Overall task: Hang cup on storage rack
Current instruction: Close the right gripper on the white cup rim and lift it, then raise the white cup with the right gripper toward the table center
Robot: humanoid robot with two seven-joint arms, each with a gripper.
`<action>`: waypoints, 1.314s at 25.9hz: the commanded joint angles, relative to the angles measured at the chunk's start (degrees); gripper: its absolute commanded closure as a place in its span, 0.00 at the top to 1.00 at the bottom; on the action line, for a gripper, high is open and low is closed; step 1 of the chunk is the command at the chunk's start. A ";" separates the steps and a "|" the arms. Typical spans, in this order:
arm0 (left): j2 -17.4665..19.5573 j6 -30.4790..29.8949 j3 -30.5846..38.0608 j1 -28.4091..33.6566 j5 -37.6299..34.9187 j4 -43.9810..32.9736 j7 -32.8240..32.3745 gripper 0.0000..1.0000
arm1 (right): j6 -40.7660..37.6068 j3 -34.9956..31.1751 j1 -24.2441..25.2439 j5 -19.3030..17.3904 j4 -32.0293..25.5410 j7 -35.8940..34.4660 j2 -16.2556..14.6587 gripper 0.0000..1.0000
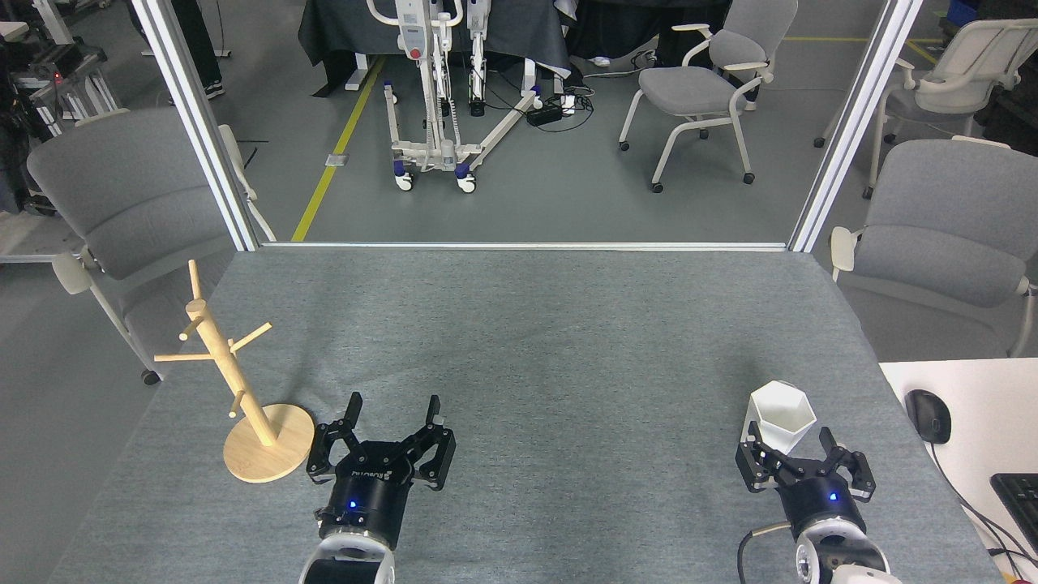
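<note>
Here the right gripper [792, 445] stands spread wide just beside the cup [780, 416], near the table's [535, 341] right edge. The left gripper [392, 410] gapes empty beside the rack [240, 388].

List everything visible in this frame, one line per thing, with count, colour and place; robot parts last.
Small white faceted cup: 1, white, near right of table, upright.
Light wooden mug-tree rack: 1, pale wood, near left, pegs bare.
Grey felt-covered table: 1, grey, centre.
Grey office chairs: 4, grey, around table and beyond.
Black computer mouse: 1, black, white desk at right.
Wheeled lift frame: 1, white, floor behind.
Left gripper: 1, black, open, beside rack base.
Right gripper: 1, black, open, just before cup.
</note>
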 commanded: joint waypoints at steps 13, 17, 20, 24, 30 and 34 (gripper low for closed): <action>0.09 -0.02 0.00 -0.08 0.00 0.00 -0.06 0.99 | 2.47 0.44 -4.26 0.11 5.33 -0.01 -0.32 1.00; 0.09 -0.02 0.00 -0.08 0.00 0.35 -0.06 0.99 | 2.47 0.44 -4.87 0.11 6.47 -0.01 -0.41 1.00; 0.09 -0.02 0.00 -0.08 0.00 0.70 -0.06 0.99 | 2.56 0.44 -5.93 0.11 7.79 -0.01 -0.49 1.00; 0.09 -0.11 0.00 0.00 0.00 0.70 -0.06 0.99 | 2.56 0.52 -6.54 0.11 8.49 -0.01 -1.20 1.00; 0.27 -0.11 0.00 -0.08 0.00 0.62 -0.06 0.99 | 2.74 0.79 -7.95 0.19 11.13 -0.01 -1.29 1.00; 0.18 -0.20 0.00 -0.08 0.00 0.70 -0.06 0.99 | 2.74 1.05 -8.65 0.37 11.92 -0.01 -1.55 1.00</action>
